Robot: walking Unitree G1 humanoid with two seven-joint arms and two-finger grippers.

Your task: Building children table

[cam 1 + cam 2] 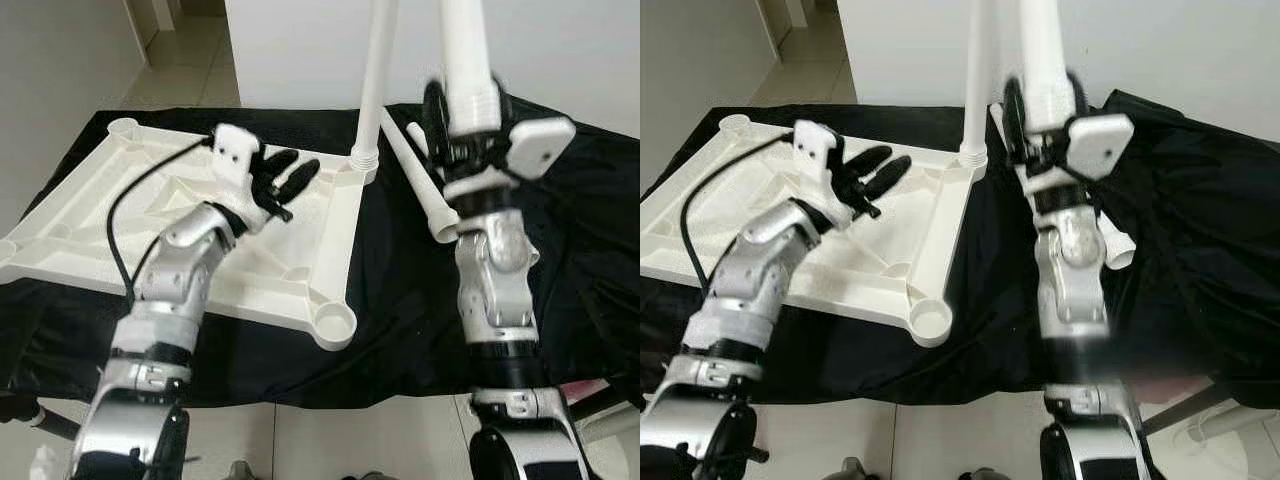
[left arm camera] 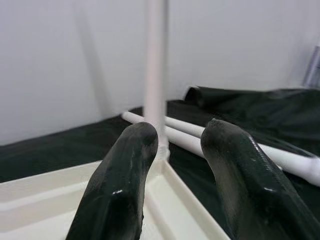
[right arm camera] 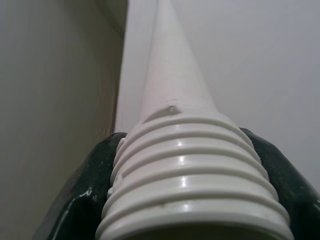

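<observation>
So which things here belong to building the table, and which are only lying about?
For the job:
- white tabletop, lying upside down
- leg standing upright in its far corner socket
- threaded leg held in the right gripper
- spare legs on the cloth
- left gripper, open over the tabletop

Just there:
- black cloth
- wall

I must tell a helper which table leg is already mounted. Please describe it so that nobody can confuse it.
Find the white tabletop lying upside down on the black cloth. At its far corner on the robot's right, one white leg stands upright in the socket. The other legs differ: two loose legs lie flat on the cloth, and one threaded leg is held up by the right hand.
</observation>
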